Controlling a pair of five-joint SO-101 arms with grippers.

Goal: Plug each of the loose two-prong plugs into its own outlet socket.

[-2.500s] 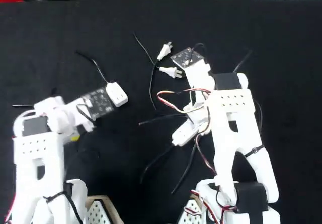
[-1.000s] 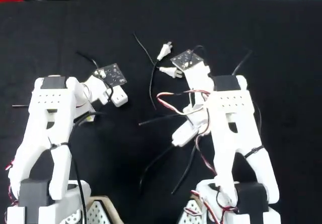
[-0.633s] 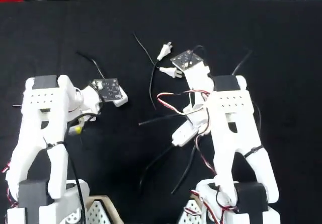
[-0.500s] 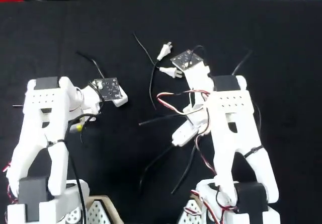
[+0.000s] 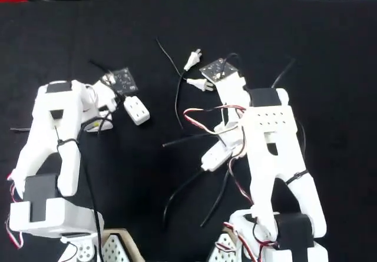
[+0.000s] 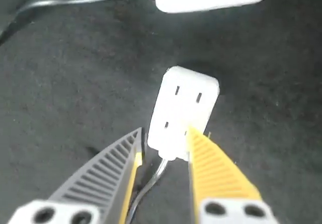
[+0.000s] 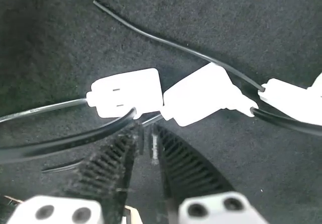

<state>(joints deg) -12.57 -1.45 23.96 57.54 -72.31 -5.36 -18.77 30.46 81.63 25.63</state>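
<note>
The left gripper [image 6: 165,132] stood spread, its grey and yellow fingers flanking the cord end of a white outlet socket [image 6: 184,103] lying flat on the black table [image 5: 330,50]. The right gripper [image 7: 149,133], drawn almost closed, hung just beside a white two-prong plug [image 7: 201,100] next to a second socket [image 7: 126,99]

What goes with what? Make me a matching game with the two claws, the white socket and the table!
Things:
1. left claw
2. right claw
3. outlet socket
4. table

Clues:
A. black and flat, under everything
B. close to a loose plug
C. white, with thin slots
D. a yellow finger and a grey one, either side of the socket

Pairs: 1-D, 2-B, 3-C, 4-A.
</note>
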